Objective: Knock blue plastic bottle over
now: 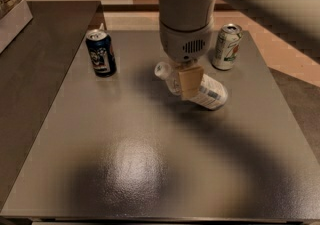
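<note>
The blue plastic bottle (209, 94) lies on its side on the dark table (150, 169), its white cap (161, 69) pointing left and its striped label end to the right. My gripper (189, 82) hangs from the large grey arm directly over the bottle's middle; its tan finger (190, 81) crosses in front of the bottle and hides part of it.
A dark blue can (101, 52) stands upright at the back left. A pale green-white can (227, 46) stands upright at the back right, close behind the bottle. A second dark table (35, 59) adjoins on the left, with a box (12, 11) on it.
</note>
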Available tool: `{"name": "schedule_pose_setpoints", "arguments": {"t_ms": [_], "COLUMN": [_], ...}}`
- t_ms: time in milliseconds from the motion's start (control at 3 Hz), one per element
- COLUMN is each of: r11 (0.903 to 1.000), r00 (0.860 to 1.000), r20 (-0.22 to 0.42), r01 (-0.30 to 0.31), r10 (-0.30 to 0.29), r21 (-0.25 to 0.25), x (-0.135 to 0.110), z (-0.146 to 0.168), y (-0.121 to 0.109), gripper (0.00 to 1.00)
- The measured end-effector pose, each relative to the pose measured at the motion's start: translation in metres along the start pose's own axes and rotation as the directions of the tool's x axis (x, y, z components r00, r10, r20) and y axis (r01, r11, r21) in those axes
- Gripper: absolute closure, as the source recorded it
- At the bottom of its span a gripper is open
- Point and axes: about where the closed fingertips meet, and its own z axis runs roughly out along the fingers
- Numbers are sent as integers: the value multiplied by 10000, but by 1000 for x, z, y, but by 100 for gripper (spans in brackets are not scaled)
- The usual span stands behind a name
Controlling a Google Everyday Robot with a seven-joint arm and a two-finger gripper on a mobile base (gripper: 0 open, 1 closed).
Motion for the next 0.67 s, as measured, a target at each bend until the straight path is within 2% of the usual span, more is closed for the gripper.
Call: {"name": "schedule_pose_setpoints", "arguments": {"t_ms": [333, 667], "r11": [9997, 9997], "r00": [10000, 10000], "r20": [92, 93], "r01": [-7, -7], "r10": [5, 5], "r21": [225, 226], "x": [-2, -2], "z": [-2, -2], "y": [-4, -4], "gripper": [0, 0]}}
